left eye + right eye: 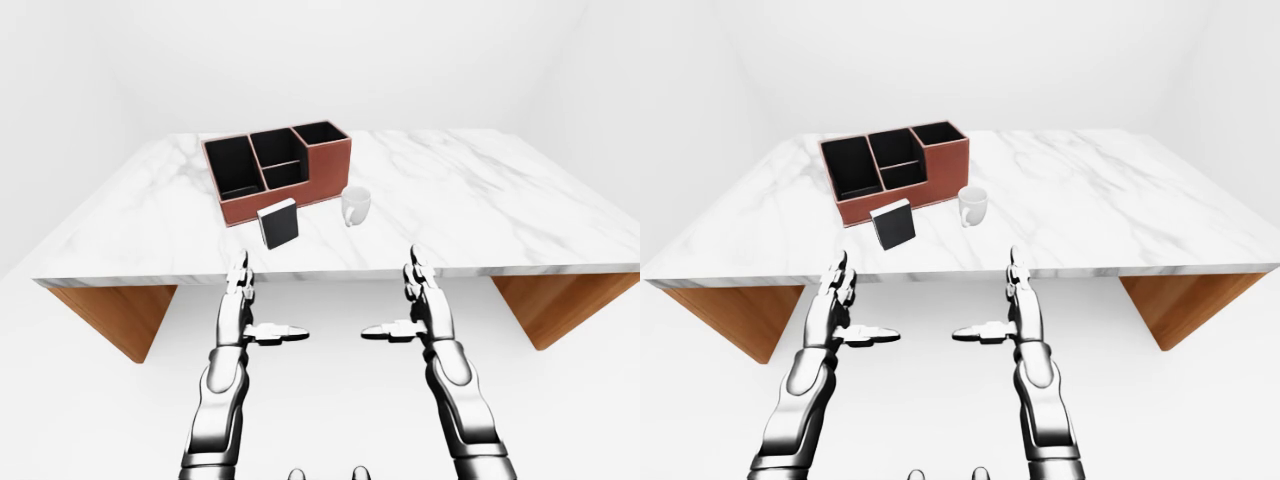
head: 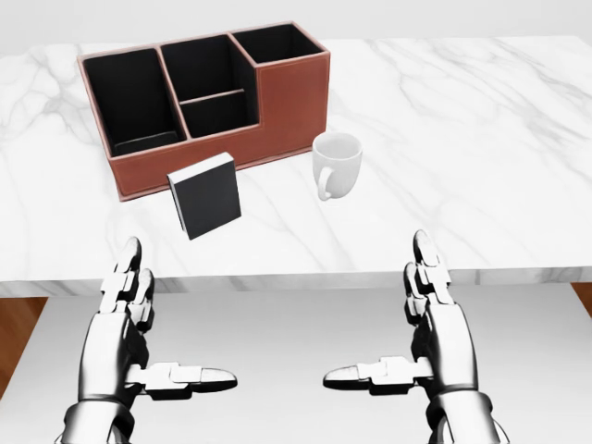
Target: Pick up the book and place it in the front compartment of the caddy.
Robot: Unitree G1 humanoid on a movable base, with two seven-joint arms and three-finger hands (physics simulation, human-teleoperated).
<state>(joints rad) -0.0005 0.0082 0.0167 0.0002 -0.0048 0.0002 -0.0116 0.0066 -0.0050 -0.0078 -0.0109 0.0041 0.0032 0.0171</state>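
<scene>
A black book (image 2: 205,195) with a white page edge stands tilted on the marble table (image 2: 481,139), just below the caddy in the head view. The brown caddy (image 2: 277,116) has several black compartments and sits at the upper left. My left hand (image 2: 148,342) hangs open below the table's near edge, under the book. My right hand (image 2: 416,338) is open too, below the edge and to the right of the mug. Neither hand touches anything.
A white mug (image 2: 335,164) stands right of the book, close to the caddy's lower right corner. The table's wooden supports (image 1: 115,315) show under both ends in the left-eye view. White floor lies around my arms.
</scene>
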